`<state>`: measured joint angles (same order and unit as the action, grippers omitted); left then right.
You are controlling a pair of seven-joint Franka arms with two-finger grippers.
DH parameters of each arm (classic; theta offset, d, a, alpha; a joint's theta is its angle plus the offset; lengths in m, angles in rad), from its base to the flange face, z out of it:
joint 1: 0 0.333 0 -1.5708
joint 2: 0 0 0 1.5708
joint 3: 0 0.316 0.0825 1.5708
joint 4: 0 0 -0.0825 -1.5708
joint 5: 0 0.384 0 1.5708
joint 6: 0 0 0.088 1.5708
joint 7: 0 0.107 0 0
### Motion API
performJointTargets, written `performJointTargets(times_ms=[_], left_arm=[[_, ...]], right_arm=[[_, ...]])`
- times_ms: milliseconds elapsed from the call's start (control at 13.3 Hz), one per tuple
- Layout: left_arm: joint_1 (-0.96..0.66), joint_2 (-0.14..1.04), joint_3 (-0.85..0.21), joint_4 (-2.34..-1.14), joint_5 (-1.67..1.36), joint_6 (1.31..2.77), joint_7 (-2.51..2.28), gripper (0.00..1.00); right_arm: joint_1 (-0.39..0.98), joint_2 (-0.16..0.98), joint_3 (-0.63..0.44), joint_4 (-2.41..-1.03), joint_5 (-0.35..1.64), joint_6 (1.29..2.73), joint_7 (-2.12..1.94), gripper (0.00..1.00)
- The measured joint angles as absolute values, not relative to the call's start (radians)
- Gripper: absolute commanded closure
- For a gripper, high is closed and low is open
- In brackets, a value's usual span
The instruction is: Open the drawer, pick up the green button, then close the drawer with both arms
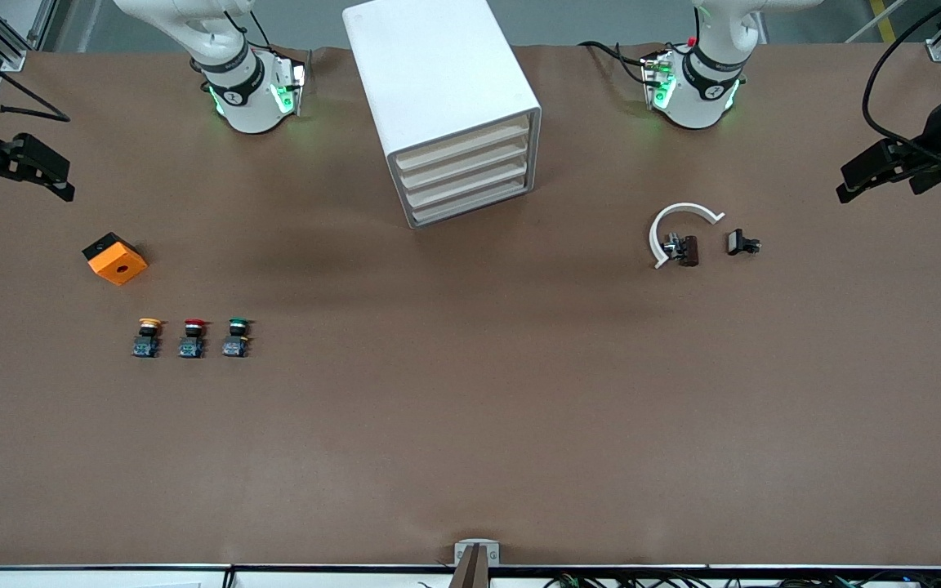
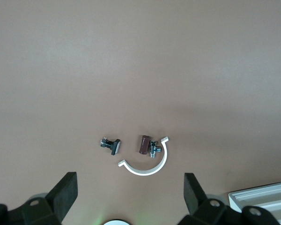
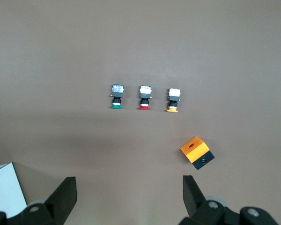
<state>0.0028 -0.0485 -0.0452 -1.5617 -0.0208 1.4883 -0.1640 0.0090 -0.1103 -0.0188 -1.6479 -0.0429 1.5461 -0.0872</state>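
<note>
1. Desk (image 1: 470, 425) first: a broad, matte brown sheet carrying everything, with both arms waiting pulled back at its two ends.
2. Cabinet (image 1: 446, 106), a boxy smooth white shell, sits between the two arm bases, turned at an angle. All four pale beige fronts are flush; the drawer (image 1: 464, 148) is not yet opened. I'd guess the shallow fronts offer little to hook, so a finger could slip or shove the light cabinet askew unless the other arm steadies it.
3. Left gripper (image 1: 854, 184) hangs over its end of the desk, black fingers spread wide, holding nothing.
4. Right gripper (image 1: 50, 175) hangs over the other end, likewise gaping and empty.
5. Orange block (image 1: 115, 258), a cube with a round hole, lies toward the right arm's end.
6. White curved clip (image 1: 675, 224) with small dark hardware lies toward the left arm's end.
7. Green-capped button (image 1: 235, 337) stands in a tight row beside the red-capped button (image 1: 192, 338) and yellow-capped button (image 1: 146, 337), nearer the front camera than the block. Mistaking or knocking a neighbour looks easy.
</note>
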Motion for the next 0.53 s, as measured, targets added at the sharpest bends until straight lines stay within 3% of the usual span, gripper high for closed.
performJointTargets(times_ms=[527], left_arm=[[-0.028, -0.072, -0.005, -1.575, -0.021, 1.488, -0.153, 0.00]], right_arm=[[0.009, -0.125, -0.020, -1.637, -0.043, 1.547, -0.087, 0.00]])
